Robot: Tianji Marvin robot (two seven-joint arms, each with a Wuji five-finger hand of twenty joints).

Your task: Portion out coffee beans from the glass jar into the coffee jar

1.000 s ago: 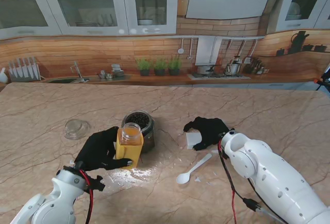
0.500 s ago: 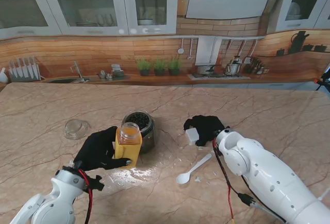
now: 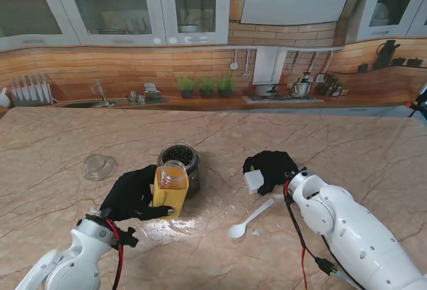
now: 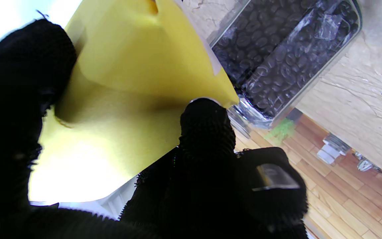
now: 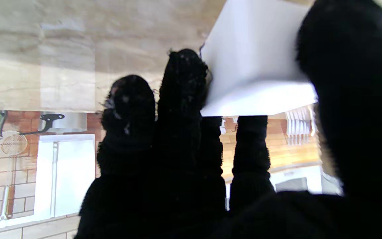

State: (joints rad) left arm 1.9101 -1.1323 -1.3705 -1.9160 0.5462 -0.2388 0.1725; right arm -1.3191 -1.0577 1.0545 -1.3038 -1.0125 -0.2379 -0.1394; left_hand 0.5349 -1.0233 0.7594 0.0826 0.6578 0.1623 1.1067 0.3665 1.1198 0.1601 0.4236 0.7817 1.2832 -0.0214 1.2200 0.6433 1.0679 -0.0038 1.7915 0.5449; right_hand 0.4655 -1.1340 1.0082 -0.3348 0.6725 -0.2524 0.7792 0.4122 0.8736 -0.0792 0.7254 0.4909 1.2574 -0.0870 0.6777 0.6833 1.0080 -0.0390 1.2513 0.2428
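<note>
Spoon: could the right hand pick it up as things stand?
Probably not yet: the right hand is shut on a white lid. The spoon lies uncovered just nearer to me.

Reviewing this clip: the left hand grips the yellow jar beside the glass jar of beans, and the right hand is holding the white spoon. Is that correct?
Not quite. The right hand holds a white lid, not the white spoon, which lies untouched on the table nearer to me in the stand view. The left hand does grip the yellow jar beside the glass jar.

Two jars stand on the table: one yellow coffee jar (image 3: 169, 193) and one glass jar (image 3: 181, 163) of beans. One glass lid (image 3: 99, 167), one white spoon (image 3: 250, 219), one white block (image 3: 253, 181).
</note>
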